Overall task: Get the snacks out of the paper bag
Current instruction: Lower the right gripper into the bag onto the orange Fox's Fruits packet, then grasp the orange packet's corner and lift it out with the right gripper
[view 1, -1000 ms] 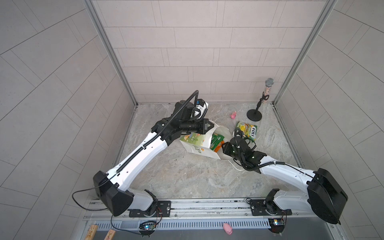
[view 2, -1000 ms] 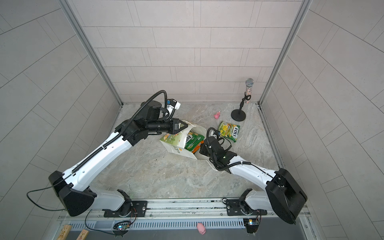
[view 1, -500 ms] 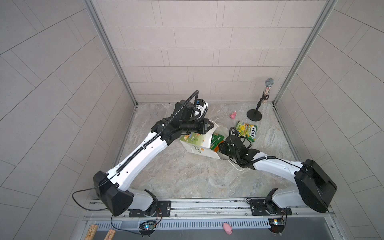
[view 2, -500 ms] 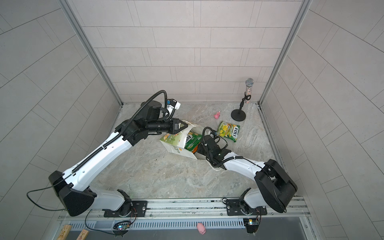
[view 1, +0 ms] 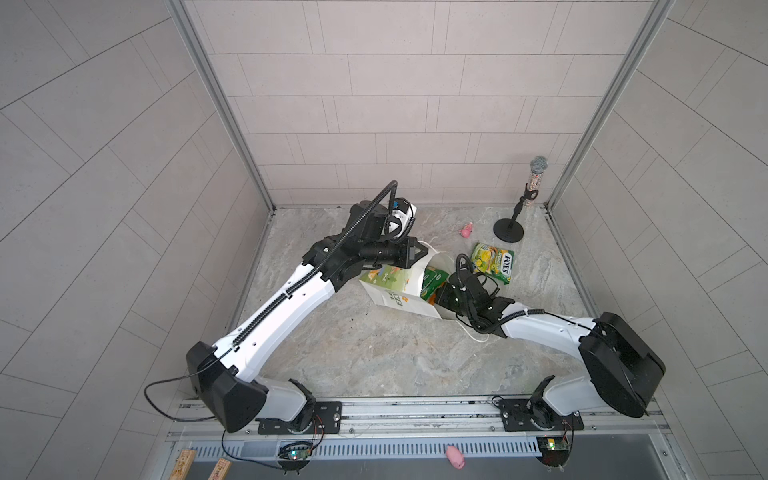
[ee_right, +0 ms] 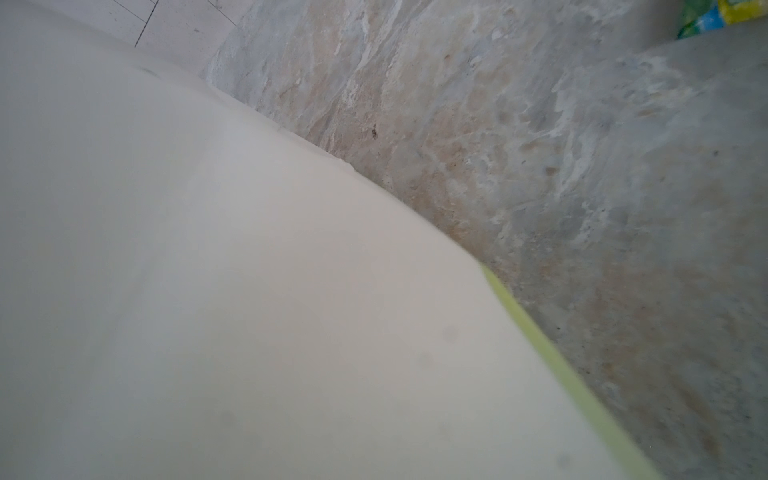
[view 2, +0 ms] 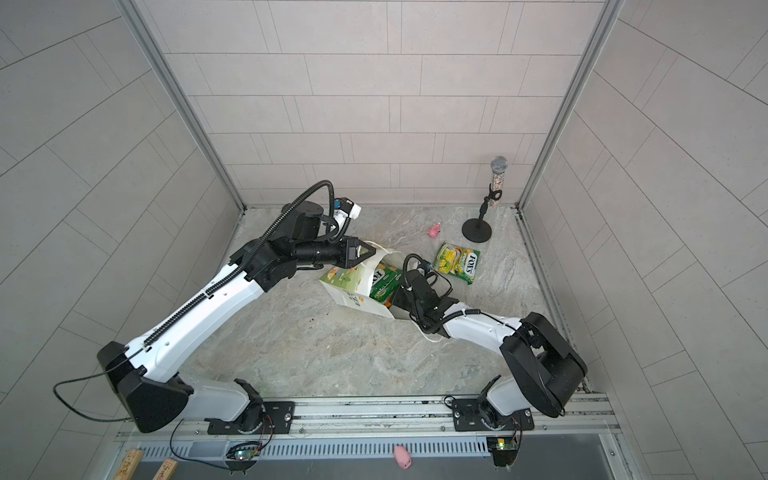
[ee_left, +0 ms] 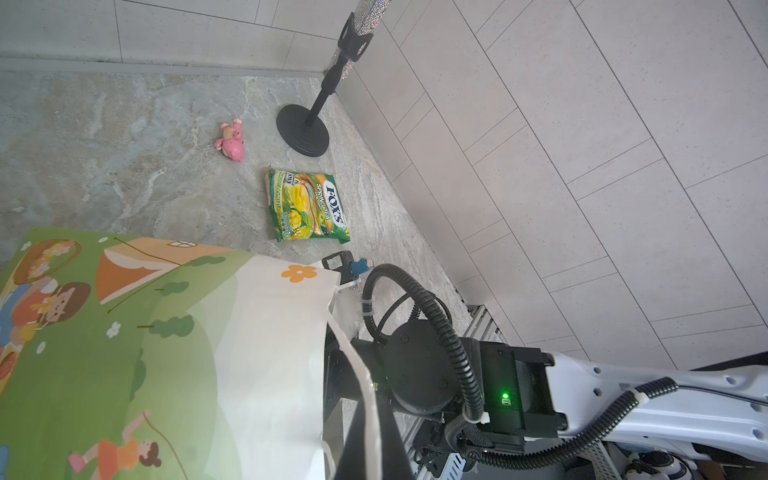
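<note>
1. In both top views the paper bag [view 1: 395,291] lies tipped over near the middle of the table [view 1: 374,353], with its mouth turned to the right edge. The left gripper [view 1: 424,250] is clenched on the far rim of the mouth and holds it up. The right gripper [view 1: 441,296] reaches into the mouth from the right side. Its fingers are hidden by the paper; they are closed, but I cannot tell if they hold anything. Green packets [view 1: 434,281] show inside the mouth, just beside this gripper. One yellow-green FOX'S packet [view 1: 493,262] lies flat on the table, out of the bag, towards the far right corner. Near it are a pink toy [view 1: 468,229] and a microphone stand [view 1: 509,230], which is in that corner.
2. In the left wrist view the illustrated side of the bag [ee_left: 124,332] is very near the camera. A white cord handle [ee_left: 357,365] hangs at the rim, and the right arm's black wrist [ee_left: 419,374] is just behind it. The FOX'S packet [ee_left: 307,205], the toy [ee_left: 230,141] and the stand's base [ee_left: 303,129] are on the table, apart from the bag.
3. In the right wrist view a white, blurred wall of the bag [ee_right: 249,291] fills most of the picture. The stone table [ee_right: 540,166] is beside it. The fingers are not shown here.
</note>
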Controlling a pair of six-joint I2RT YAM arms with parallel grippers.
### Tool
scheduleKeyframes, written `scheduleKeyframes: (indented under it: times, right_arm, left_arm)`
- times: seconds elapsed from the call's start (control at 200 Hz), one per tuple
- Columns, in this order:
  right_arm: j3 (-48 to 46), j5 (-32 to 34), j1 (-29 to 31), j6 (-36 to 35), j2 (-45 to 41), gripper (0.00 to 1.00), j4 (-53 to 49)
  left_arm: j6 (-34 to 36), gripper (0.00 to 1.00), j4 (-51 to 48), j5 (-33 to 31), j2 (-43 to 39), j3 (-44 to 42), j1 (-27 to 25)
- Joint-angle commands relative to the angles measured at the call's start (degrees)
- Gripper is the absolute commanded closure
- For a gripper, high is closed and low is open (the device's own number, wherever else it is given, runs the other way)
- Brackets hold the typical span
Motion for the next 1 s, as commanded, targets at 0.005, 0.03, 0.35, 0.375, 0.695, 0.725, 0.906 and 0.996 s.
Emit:
scheduleKeyframes:
  times: [0.005,0.03,0.35,0.375,0.695,0.725,0.906,0.996]
  right_arm:
    - [0.5,0.2,0.1,-1.7,-3.9,1.00,0.1]
    - [0.5,0.3,0.1,-2.0,-4.4,1.00,-0.2]
    - [2.0,-1.0,-0.1,-7.3,-8.8,1.00,-3.2]
    - [2.3,-1.2,-0.1,-7.7,-9.1,1.00,-3.5]
    - [4.7,-1.3,-0.2,-11.3,-14.6,1.00,-8.0]
    - [5.0,-1.1,-0.2,-11.7,-15.2,1.00,-8.5]
    - [6.8,-1.4,-0.6,-13.2,-18.1,1.00,-10.7]
    - [7.5,-1.8,-0.9,-13.7,-19.3,1.00,-11.3]
  left_arm:
    - [0.7,1.00,0.7,-0.3,-1.5,-0.2,-0.4]
    - [0.7,1.00,0.7,-0.4,-1.4,-0.2,-0.4]
    - [0.7,1.00,0.7,-0.7,-1.3,-0.3,-0.4]
    - [0.7,1.00,0.7,-0.7,-1.3,-0.3,-0.4]
    - [0.5,1.00,0.8,-0.9,-1.1,-0.5,-0.3]
    - [0.5,1.00,0.8,-0.9,-1.1,-0.5,-0.4]
    - [0.4,1.00,1.1,-0.8,-0.8,-0.5,-0.4]
    - [0.4,1.00,1.0,-0.8,-0.8,-0.6,-0.4]
